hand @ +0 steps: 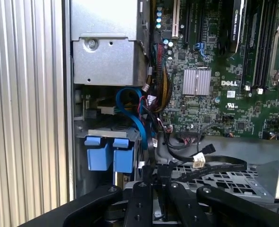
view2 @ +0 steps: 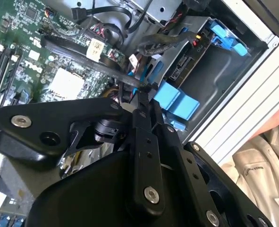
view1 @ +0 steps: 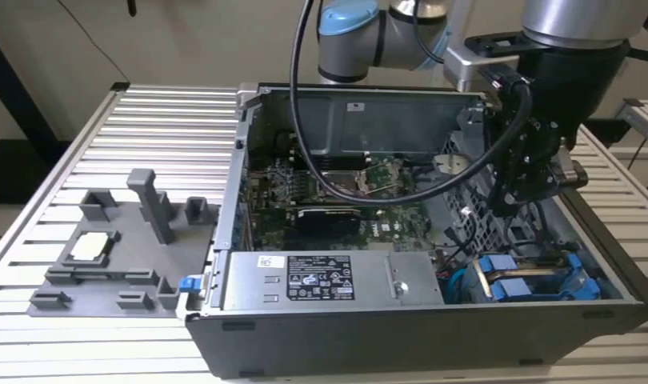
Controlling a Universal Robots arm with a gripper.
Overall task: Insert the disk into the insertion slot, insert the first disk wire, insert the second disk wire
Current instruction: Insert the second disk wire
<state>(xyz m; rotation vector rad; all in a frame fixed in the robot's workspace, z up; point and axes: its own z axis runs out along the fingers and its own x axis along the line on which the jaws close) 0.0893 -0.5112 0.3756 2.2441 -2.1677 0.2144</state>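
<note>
The disk sits in the insertion slot (view1: pixel 580 268), the grey drive cage in the open computer case's near corner at the exterior view's right. Its blue end tabs (view1: pixel 506 280) stick out of the cage, as both wrist views show (view2: pixel 177 101) (hand: pixel 108 153). My gripper (view1: pixel 525 188) hangs inside the case just above the cage. Its black fingers (view2: pixel 143 90) are shut on the end of a flat black wire (view2: pixel 82 54). In the first wrist view the gripper (hand: pixel 159 174) pinches that wire (hand: pixel 215 168) right beside the blue tabs.
A silver labelled power-supply box (view1: pixel 324 280) fills the case's front. The green motherboard (view1: pixel 346 192) lies behind it, with a blue cable (hand: pixel 134 113) and loose wires (hand: pixel 158 85) near the cage. A grey fixture (view1: pixel 110 256) stands on the ribbed table at the exterior view's left.
</note>
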